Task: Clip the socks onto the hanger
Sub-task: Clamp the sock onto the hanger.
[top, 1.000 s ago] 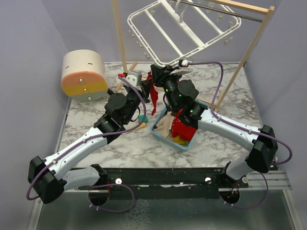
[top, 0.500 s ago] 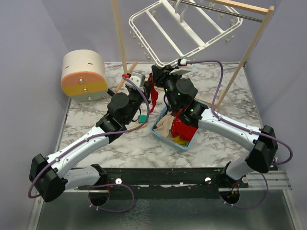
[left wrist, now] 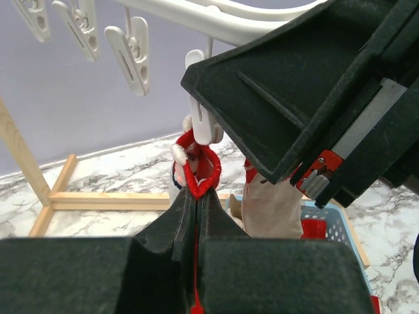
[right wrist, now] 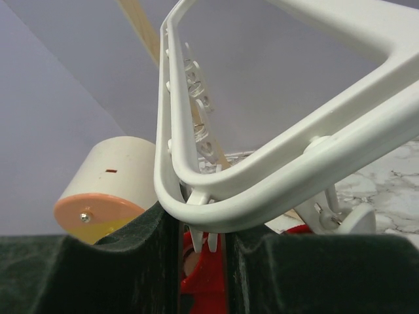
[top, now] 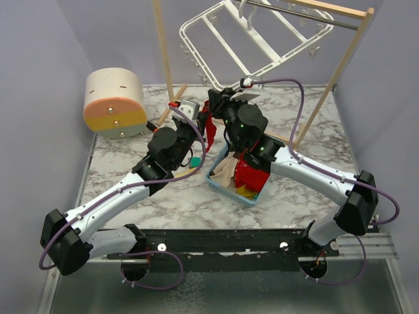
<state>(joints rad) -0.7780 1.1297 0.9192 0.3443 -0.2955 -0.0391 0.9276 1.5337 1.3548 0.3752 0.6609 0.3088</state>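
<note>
My left gripper (left wrist: 196,197) is shut on the cuff of a red sock (left wrist: 196,171) and holds it up right under a white clip (left wrist: 204,124) of the hanger (top: 252,42). From the top, the sock (top: 211,131) hangs between the left gripper (top: 200,122) and the right gripper (top: 216,103). My right gripper (right wrist: 201,243) is closed on that clip (right wrist: 204,237) below the hanger's rounded corner (right wrist: 275,176), with red sock fabric (right wrist: 204,288) just beneath. More socks (top: 249,173), red, beige and yellow, lie in the basket.
A light-blue basket (top: 219,182) sits under the right arm. The hanger hangs tilted from a light wooden stand (top: 163,52). A cream, orange and yellow cylinder (top: 114,104) rests at the back left. Other clips (left wrist: 131,55) dangle to the left.
My left gripper has come down a little, still holding the red sock up at the clip. The hanger has shifted slightly to the right.
</note>
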